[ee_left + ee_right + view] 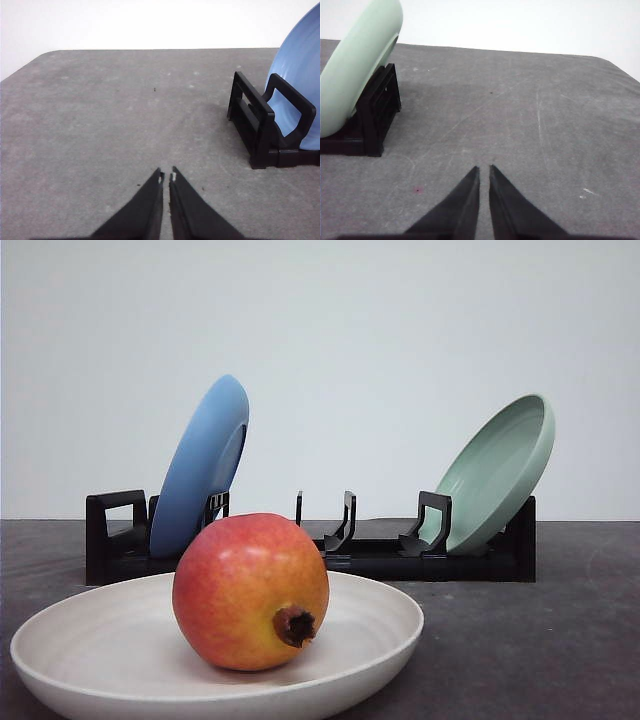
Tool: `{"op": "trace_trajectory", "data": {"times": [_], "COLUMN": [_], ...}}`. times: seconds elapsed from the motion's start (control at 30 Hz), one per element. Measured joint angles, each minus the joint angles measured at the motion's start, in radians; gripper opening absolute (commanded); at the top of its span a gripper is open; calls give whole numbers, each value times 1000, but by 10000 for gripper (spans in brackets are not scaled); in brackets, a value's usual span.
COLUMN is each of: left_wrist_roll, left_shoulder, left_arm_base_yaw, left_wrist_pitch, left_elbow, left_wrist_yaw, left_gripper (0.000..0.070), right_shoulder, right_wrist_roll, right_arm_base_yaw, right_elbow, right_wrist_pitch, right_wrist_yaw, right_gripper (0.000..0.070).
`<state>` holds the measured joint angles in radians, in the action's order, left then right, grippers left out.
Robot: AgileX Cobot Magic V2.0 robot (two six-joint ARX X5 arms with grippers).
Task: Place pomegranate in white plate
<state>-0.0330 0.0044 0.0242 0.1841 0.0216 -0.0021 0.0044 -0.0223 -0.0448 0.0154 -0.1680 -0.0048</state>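
Note:
The pomegranate [250,590], red blending to yellow-orange with a dark crown nub facing front right, rests inside the white plate [385,635] at the near edge of the table in the front view. My left gripper [166,175] is shut, its black fingers meeting over bare grey table, with nothing between them. My right gripper [483,170] is likewise shut over bare table, holding nothing.
A black dish rack [400,558] stands behind the plate. A blue plate [200,465] leans in its left end, also visible as the blue plate [302,75] in the left wrist view. A pale green plate [500,470] leans at its right end, and shows as the green plate [357,60].

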Motion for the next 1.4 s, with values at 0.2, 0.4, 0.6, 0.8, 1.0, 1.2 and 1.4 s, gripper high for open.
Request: {"op": "trace_trajectory", "data": {"times": [0.2, 0.4, 0.6, 0.8, 1.0, 1.2, 1.4], "left_wrist_roll": [0, 0, 0, 0, 0, 0, 0], "left_shoulder": [0, 0, 0, 0, 0, 0, 0], "left_arm_base_yaw": [0, 0, 0, 0, 0, 0, 0], "left_wrist_pitch": [0, 0, 0, 0, 0, 0, 0], "left_elbow": [0, 0, 0, 0, 0, 0, 0], "left_wrist_yaw": [0, 0, 0, 0, 0, 0, 0], "left_gripper": [0, 0, 0, 0, 0, 0, 0], "right_shoulder": [0, 0, 0, 0, 0, 0, 0], "right_wrist_roll": [0, 0, 0, 0, 0, 0, 0], "right_arm_base_yaw": [0, 0, 0, 0, 0, 0, 0], "right_elbow": [0, 0, 0, 0, 0, 0, 0], "right_wrist_pitch": [0, 0, 0, 0, 0, 0, 0], "right_wrist_yaw": [0, 0, 0, 0, 0, 0, 0], "right_gripper": [32, 32, 32, 32, 32, 32, 32]}}
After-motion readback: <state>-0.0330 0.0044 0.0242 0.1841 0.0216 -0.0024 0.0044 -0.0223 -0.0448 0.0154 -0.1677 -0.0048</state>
